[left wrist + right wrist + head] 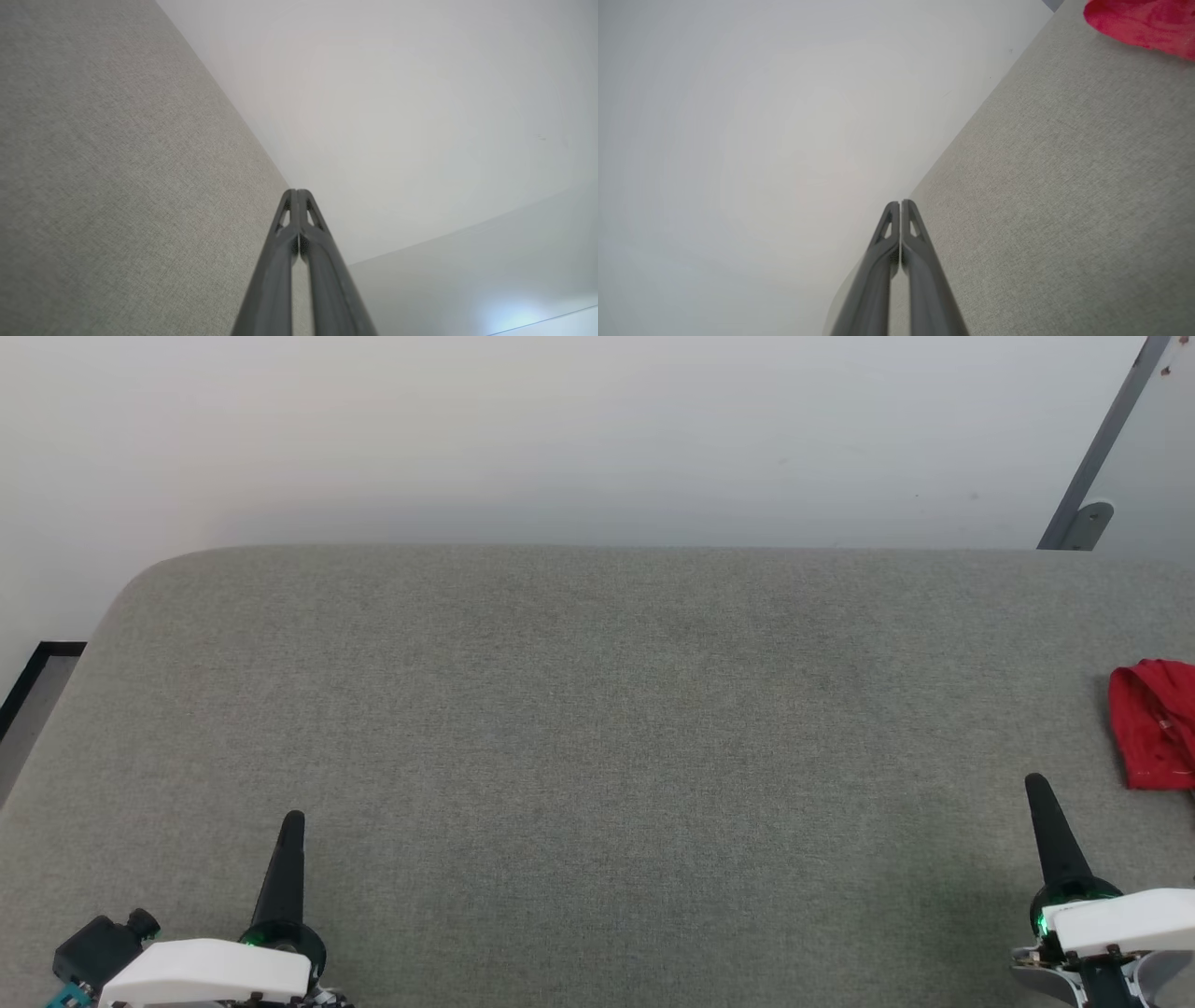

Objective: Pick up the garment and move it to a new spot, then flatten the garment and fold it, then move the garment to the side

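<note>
The red garment (1155,723) lies bunched on the grey fabric table (597,709) at the far right edge of the head view, partly cut off by the frame. It appears too in the right wrist view's top right corner as a red garment (1143,21). My right gripper (1036,786) is shut and empty, a little to the lower left of the cloth and apart from it. My left gripper (293,821) rests shut and empty at the lower left. Both pairs of fingers press together in the wrist views: left gripper (296,192), right gripper (900,203).
A pale wall runs behind the table's far edge. A grey metal bar with a bracket (1088,518) leans at the back right. The table's rounded corner (140,579) is at the back left, with a dark-edged floor strip (33,681) beyond it.
</note>
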{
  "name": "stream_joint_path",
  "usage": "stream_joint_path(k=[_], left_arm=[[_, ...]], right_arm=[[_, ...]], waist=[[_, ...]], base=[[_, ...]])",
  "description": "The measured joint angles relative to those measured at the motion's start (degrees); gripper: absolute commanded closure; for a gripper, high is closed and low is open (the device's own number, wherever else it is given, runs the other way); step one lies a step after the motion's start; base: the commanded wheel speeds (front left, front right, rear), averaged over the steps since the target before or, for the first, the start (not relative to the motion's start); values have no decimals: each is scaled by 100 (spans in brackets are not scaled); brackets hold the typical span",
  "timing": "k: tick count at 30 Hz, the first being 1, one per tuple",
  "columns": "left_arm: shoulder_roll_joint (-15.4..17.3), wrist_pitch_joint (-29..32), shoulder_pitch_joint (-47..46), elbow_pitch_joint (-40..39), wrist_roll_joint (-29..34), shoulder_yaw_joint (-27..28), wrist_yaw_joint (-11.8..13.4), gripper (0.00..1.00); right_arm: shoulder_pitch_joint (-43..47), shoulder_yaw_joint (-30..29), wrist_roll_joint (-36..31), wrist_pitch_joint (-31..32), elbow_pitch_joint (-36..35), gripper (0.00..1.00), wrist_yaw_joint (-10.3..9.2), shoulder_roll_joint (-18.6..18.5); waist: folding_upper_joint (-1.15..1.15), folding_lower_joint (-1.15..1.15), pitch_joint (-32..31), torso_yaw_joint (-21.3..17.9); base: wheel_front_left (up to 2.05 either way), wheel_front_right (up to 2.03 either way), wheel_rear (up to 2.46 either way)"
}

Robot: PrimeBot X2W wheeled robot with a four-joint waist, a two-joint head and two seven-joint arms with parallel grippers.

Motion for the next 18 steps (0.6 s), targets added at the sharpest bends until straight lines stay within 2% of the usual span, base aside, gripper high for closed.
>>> stream_joint_path(k=[18], left_arm=[[-59,260,-227,177,-927,105,0,100]], right_arm=[[-189,25,861,167,144,100,0,120]], waist=[[0,0,24,-89]], base=[[0,0,0]])
